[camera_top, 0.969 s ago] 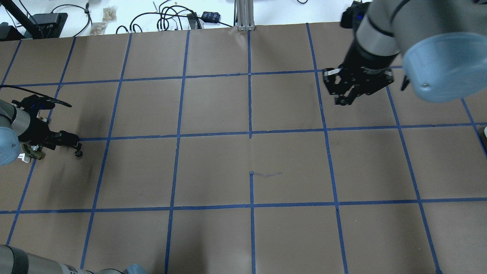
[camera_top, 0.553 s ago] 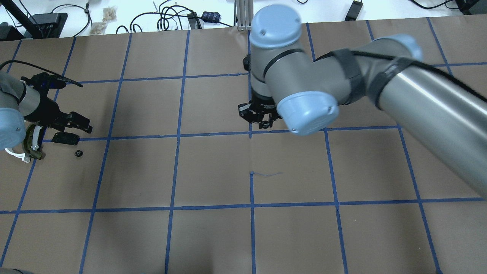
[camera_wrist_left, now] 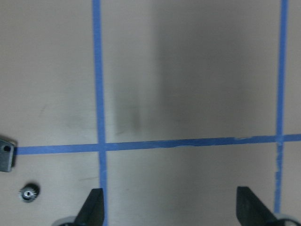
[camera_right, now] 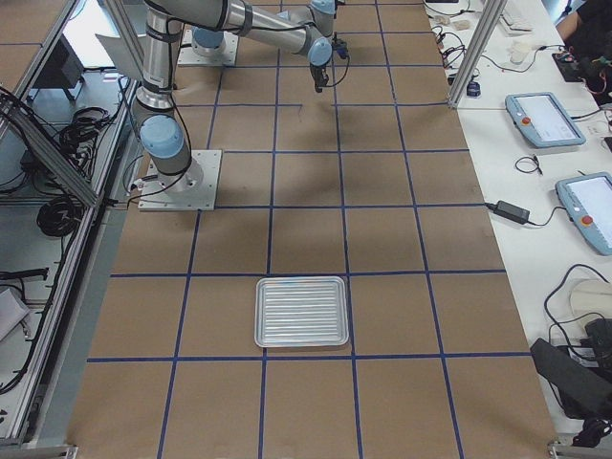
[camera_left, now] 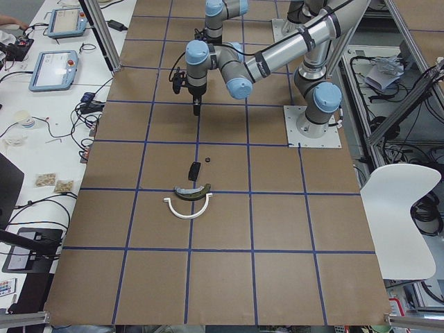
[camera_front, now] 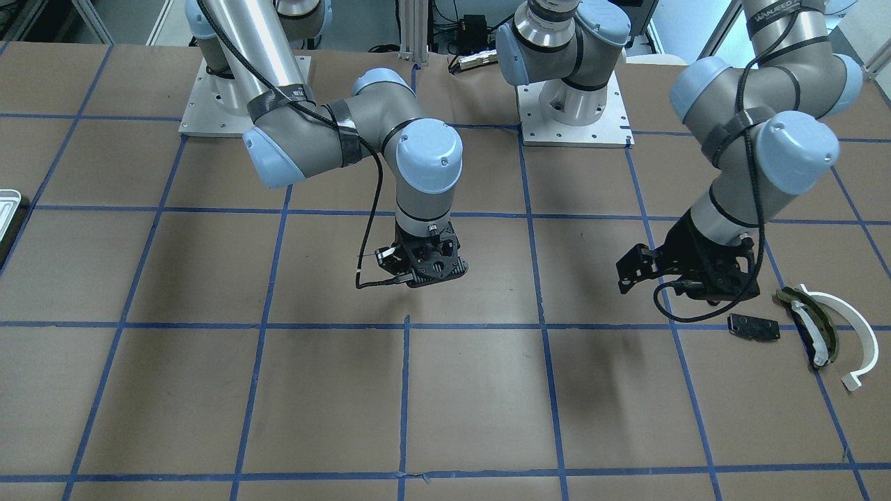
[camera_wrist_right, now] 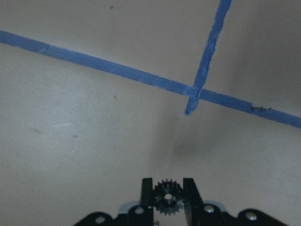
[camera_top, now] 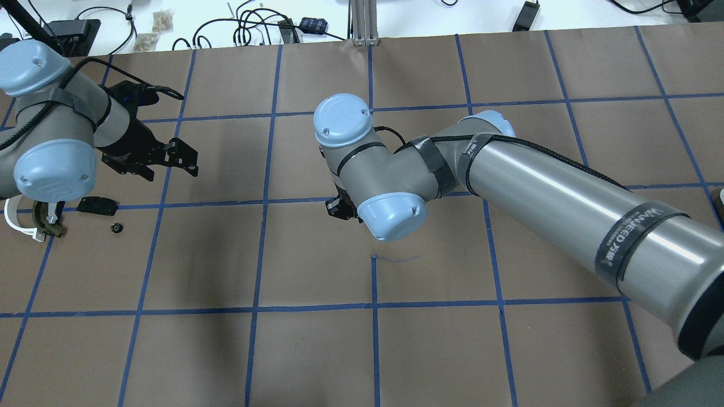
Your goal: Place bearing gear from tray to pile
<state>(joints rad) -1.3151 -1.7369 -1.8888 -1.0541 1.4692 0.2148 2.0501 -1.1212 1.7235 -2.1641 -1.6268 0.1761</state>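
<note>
My right gripper (camera_wrist_right: pixel 168 200) is shut on a small dark toothed bearing gear (camera_wrist_right: pixel 168 194) and hangs above the table's middle (camera_front: pixel 426 268). In the overhead view it is mostly hidden under its wrist (camera_top: pixel 339 208). The pile lies at the robot's left: a black plate (camera_top: pixel 97 205), an olive-and-white curved piece (camera_top: pixel 43 221), a white half-ring arc (camera_front: pixel 855 332), and another small gear (camera_top: pixel 116 228) beside the plate. My left gripper (camera_top: pixel 189 161) is open and empty, raised beyond the pile; its wrist view shows that gear (camera_wrist_left: pixel 29 192) at lower left. The silvery tray (camera_right: pixel 300 312) lies at the robot's right end.
The table is brown paper with a blue tape grid (camera_top: pixel 373 198). Cables and small boxes (camera_top: pixel 254 25) lie along the far edge. Both arm bases (camera_front: pixel 572 104) stand at the robot's side. The tray's corner (camera_front: pixel 10 202) shows at the front view's left edge.
My right arm has swung from the table's right to its middle. My left gripper has drawn up and away from the pile.
</note>
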